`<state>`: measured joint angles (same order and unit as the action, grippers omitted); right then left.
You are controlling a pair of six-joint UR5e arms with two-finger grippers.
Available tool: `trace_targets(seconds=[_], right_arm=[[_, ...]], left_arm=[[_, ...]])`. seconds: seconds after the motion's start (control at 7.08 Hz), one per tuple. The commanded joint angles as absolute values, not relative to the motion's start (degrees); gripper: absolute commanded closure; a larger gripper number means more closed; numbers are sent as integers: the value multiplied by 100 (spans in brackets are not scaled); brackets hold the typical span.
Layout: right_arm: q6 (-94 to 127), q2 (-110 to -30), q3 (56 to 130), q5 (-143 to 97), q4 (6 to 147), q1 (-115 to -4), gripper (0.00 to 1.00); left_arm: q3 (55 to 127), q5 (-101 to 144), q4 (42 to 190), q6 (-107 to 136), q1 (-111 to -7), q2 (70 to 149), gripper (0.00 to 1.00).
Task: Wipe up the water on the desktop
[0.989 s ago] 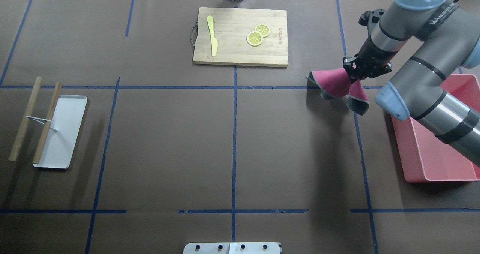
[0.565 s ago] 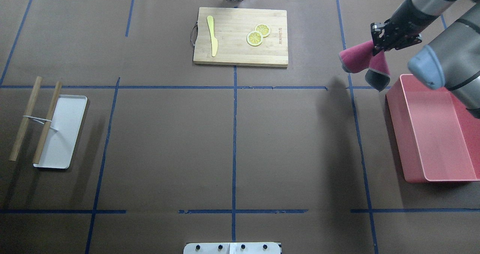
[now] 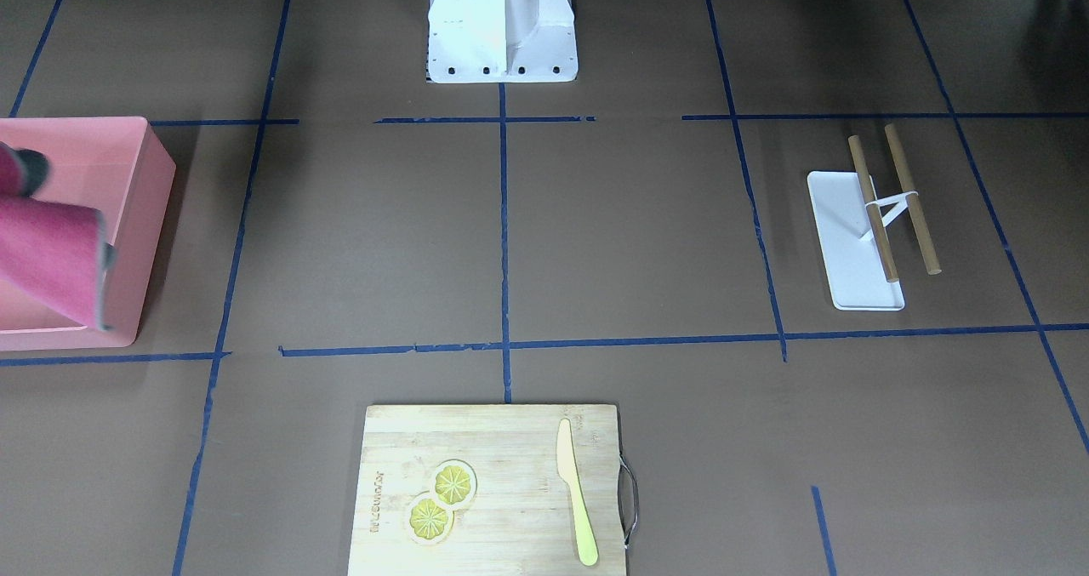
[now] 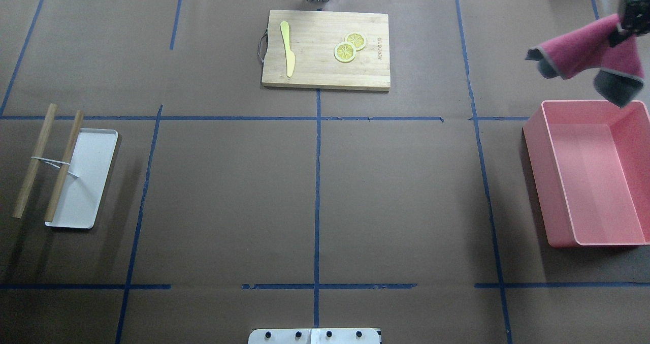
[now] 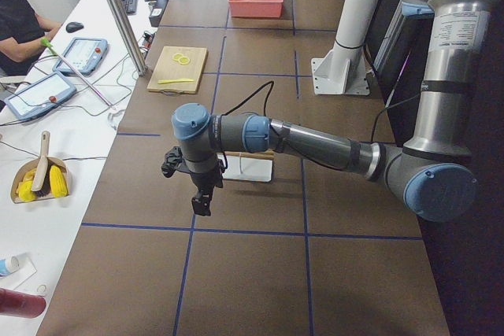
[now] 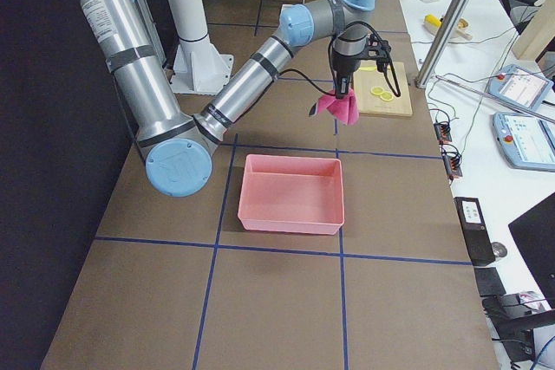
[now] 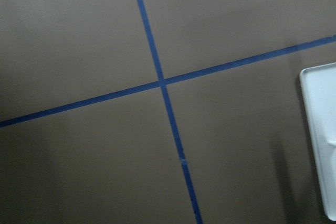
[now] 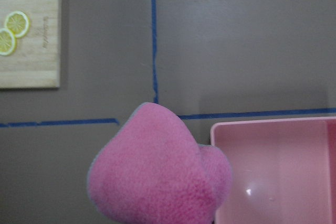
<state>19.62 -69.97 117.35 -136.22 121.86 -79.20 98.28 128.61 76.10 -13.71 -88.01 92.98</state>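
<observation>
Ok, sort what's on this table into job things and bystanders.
Job: desktop, pink cloth hanging from the right fingers.
Lying about: pink bin (use unclear), cutting board, lemon slices, yellow knife, white tray, wooden sticks.

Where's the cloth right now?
Overhead view, top right: the cloth hangs from the right gripper, clear of the desktop, by the far end of the pink bin.

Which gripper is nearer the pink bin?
Right. The right gripper holds the pink cloth in the air close by the pink bin; the left gripper hovers near the white tray, across the table.
</observation>
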Motion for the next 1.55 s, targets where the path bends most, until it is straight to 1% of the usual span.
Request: trace_targets(seconds=[0.0, 0.28, 0.57, 0.71, 0.85, 1.41], right_arm=[[41, -8056, 11796, -13623, 12428, -8454, 100], [9, -8549, 11742, -13623, 12306, -8438, 100], [44, -8797, 11549, -13640, 11657, -8385, 97], [53, -8798, 11540, -13684, 11654, -8280, 47], [88, -8789, 11540, -13685, 11628, -8184, 0], [44, -8780, 11541, -13632, 11610, -8313, 0]], left_arm=[[9712, 12867, 7646, -1450, -8824, 9185, 0], [9712, 12867, 7655, -1450, -8824, 9115, 0], [9703, 12867, 7655, -1450, -8824, 9105, 0], [9703, 12858, 7655, -1450, -8816, 9105, 0], [9694, 12867, 7655, -1450, -8815, 9079, 0], [9703, 12867, 7655, -1415, -8815, 9079, 0]])
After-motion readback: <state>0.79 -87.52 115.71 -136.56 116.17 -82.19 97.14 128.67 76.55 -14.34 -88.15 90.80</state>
